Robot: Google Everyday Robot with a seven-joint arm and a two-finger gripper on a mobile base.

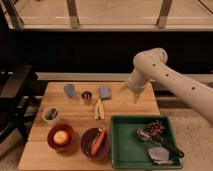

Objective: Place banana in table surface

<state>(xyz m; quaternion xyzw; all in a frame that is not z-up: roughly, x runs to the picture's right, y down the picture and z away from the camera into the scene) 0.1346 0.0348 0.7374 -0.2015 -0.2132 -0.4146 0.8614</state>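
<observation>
Wooden table [126, 107] below a dark window wall, and the banana [99, 109] lies flat on it near the middle, just in front of the steel cup [86, 97]. Tool [131, 91] hangs over the table's far right side, behind the green tray [125, 146], well apart from the banana. Spread or pressed together? Cannot tell.

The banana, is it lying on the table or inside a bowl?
On the table: the banana lies flat on the table surface beside the steel cup. The gripper hangs over the table's far right, apart from it.
</observation>
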